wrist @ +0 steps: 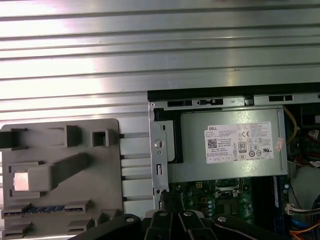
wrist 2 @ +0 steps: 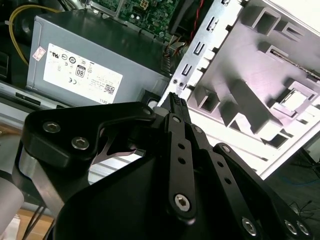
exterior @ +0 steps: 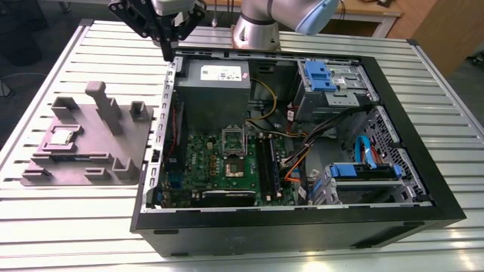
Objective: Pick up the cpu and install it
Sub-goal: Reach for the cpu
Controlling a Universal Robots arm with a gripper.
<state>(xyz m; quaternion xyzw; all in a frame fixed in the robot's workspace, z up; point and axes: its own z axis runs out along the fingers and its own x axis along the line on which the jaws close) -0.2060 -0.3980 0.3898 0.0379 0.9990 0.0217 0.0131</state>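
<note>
silver-grey metal topped the cpu (exterior: 62, 137), a small flat square lying in a recess of the grey plastic holder (exterior: 121, 152) on the exterior view's left, outside the computer case (exterior: 423, 187). in the first wrist view its pale top (wrist: 20, 181) sat partly behind a raised post of that holder. it looked light and stiff. the smooth lid would likely be slippery, and the underside is probably fragile, so the thin pale edges on two opposite sides seemed the safest hold, with the chip kept level. the holder rested on the ribbed metal table (exterior: 76, 226), just beside the case. inside the case, the open socket (exterior: 233, 148) sat on the green board (exterior: 198, 161), nearer than the grey metal box (exterior: 213, 93). the gripper (exterior: 167, 55) hung over the case's far left corner, well apart from the cpu. its fingertips (wrist 2: 176, 103) were together, clamped on nothing.
</note>
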